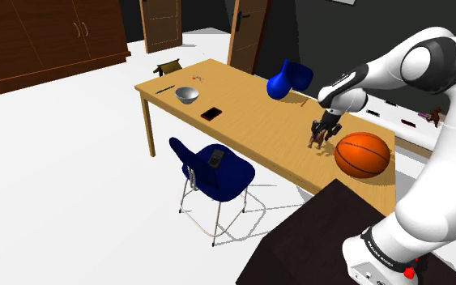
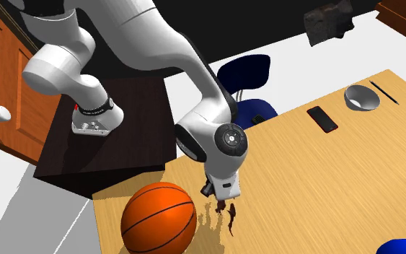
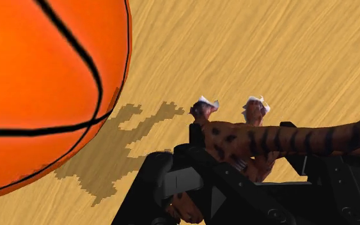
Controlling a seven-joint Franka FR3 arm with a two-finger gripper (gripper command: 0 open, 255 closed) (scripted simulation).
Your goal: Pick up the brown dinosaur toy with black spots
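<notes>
The gripper is closed on the dinosaur toy, clasping its spotted body so the legs and tail are free. The toy hangs just beside the basketball, on the shoulder view's left, probably slightly above the table, judging by its shadow.

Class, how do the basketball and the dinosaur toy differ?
The basketball is far bigger than the dinosaur toy. The basketball is an orange sphere with black lines; the dinosaur toy is brown, black-marked and legged. The basketball sits free on the table; the tool clasps the dinosaur toy. Both are side by side.
</notes>
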